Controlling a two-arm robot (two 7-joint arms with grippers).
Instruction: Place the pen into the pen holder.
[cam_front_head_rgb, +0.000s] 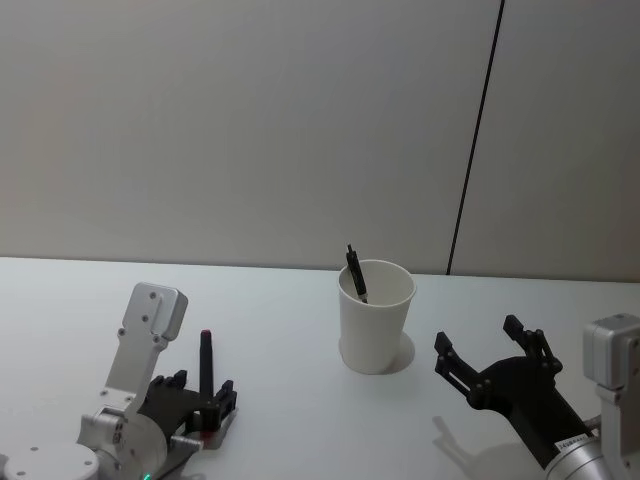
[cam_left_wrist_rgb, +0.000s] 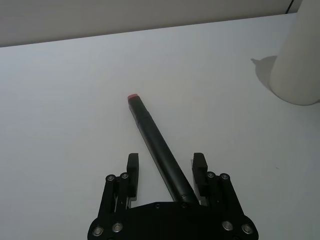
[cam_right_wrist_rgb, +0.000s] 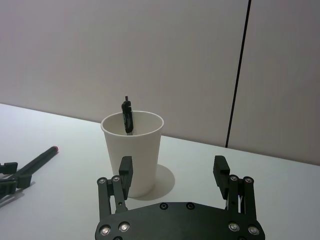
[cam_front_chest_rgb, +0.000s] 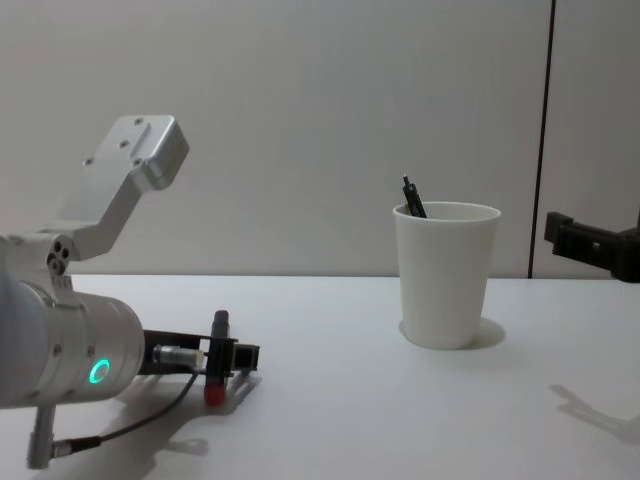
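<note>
The left gripper (cam_front_head_rgb: 205, 386) sits low at the near left of the white worktop (cam_front_head_rgb: 300, 430), its fingers (cam_left_wrist_rgb: 132, 167) apart. The pen (cam_left_wrist_rgb: 155, 145) — dark-bodied with a red tip — lies between them, its far end pointing away from the robot. In the left wrist view there is a gap on each side of the barrel, so the fingers are not clamped on it. The pen's near end runs in under the gripper's body, and the barrel appears to rest on the worktop.

The pen holder (cam_front_head_rgb: 375, 320), a plain white paper cup, stands upright near the middle of the worktop. It is to the right of the pen and farther from the robot, well apart from it. A black clip-topped pen (cam_front_head_rgb: 355, 272) leans inside the cup against the far left of the rim, its top poking above the edge.

The right gripper (cam_front_head_rgb: 477, 336) hangs at the near right, well above the worktop and near the cup without touching it. It holds nothing, and its fingers (cam_right_wrist_rgb: 125, 172) are spread wide. In the right wrist view the cup stands ahead of them, with one finger overlapping its lower side. In the chest view the cup is seen side-on, with a dark part of the right gripper at the right edge, about level with the rim.
</note>
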